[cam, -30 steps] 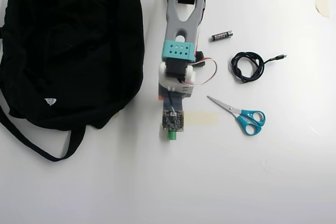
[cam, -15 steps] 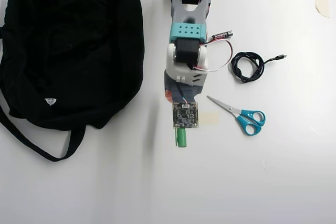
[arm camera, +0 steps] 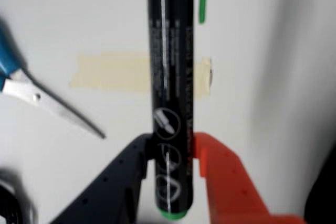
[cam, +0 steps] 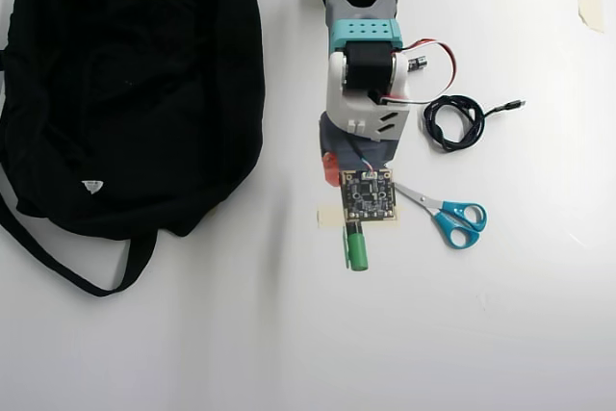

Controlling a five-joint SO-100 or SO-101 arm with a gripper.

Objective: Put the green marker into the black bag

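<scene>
In the wrist view, a plain white counter (arm camera: 273, 35) fills the background, and the end effector (arm camera: 170, 161) is clamped on the green marker (arm camera: 170, 93), one dark finger and one orange finger (arm camera: 226, 182) pressing its black barrel. A strip of tape (arm camera: 110, 72) lies behind the marker; blurred scissors (arm camera: 47, 103) sit to the left. In the overhead view, the arm hides the dark finger and part of the orange one; the marker's green cap (cam: 357, 250) protrudes. The black bag (cam: 125, 84) lies well apart to the left, with the scissors just right and a coiled cable (cam: 454, 122) beyond.
</scene>
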